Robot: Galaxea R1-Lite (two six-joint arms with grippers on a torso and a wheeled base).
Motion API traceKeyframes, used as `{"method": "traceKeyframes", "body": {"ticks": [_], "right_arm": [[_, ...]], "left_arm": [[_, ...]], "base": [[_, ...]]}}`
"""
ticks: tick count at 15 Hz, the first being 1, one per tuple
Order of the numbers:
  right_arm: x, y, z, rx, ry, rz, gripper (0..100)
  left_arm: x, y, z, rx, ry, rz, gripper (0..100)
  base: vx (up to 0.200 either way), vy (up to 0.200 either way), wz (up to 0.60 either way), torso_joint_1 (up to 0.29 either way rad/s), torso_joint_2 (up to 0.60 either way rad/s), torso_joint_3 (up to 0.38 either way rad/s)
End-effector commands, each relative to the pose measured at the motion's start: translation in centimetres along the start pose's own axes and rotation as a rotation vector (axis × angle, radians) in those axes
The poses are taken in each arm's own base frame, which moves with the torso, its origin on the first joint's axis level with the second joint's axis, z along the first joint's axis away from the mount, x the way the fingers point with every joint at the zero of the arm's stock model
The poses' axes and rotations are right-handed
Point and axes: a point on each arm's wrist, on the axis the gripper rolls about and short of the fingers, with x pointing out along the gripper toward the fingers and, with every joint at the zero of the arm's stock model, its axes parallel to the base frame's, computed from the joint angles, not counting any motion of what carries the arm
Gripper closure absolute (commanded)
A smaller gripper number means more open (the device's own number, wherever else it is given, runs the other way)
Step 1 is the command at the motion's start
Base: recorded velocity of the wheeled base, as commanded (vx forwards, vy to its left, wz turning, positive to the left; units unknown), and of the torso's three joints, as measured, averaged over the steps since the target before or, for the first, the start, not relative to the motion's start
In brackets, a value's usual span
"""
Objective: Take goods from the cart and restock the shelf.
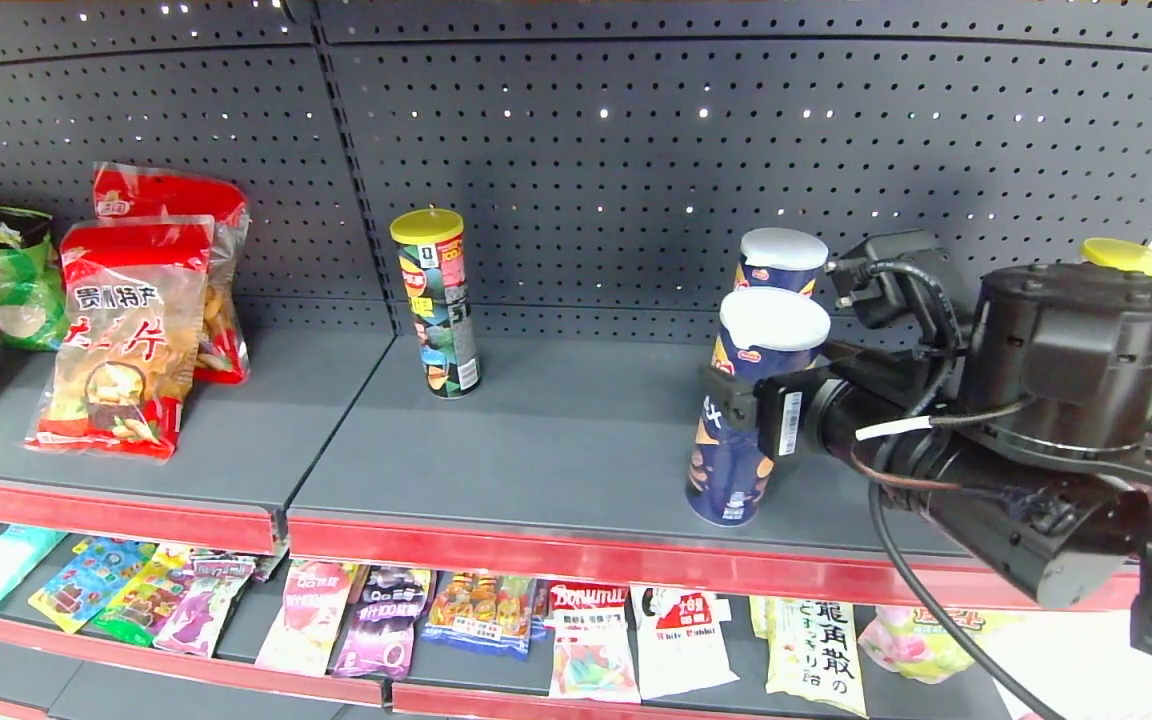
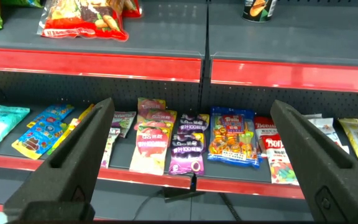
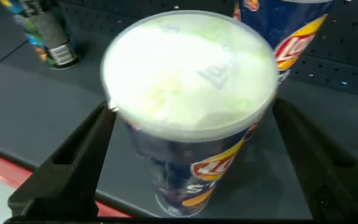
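Shelf restock | blue chip canister is stood near front edge, flanked by spread right hand, apparently unclamped | left hand is held open, empty | straight-back withdrawal is advised, lid left untouched.

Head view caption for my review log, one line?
Right end effector around a blue chip can standing on the grey shelf, second blue can behind it.

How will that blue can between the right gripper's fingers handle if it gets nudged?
The blue can is tall and narrow on a small base, so it would probably tip easily. Its round body would likely roll once down. The second can close behind might stop a backward fall.
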Motion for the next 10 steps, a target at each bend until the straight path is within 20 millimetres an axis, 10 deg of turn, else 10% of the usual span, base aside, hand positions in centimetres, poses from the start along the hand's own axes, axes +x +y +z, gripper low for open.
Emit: {"method": "traceKeyframes", "body": {"ticks": [1,10], "right_arm": [[0.49,0.08,-0.19,-0.004,0.008,-0.016,0],[1.36,-0.08,0.09,0.002,0.003,-0.054,0]], "left_arm": [[0.01,0.00,-0.01,0.000,0.002,-0.001,0],[0.01,0.00,-0.01,0.000,0.002,0.001,0]], "base": [[0.000,0.000,0.00,0.000,0.00,0.000],[0.000,0.000,0.00,0.000,0.00,0.000]]}}
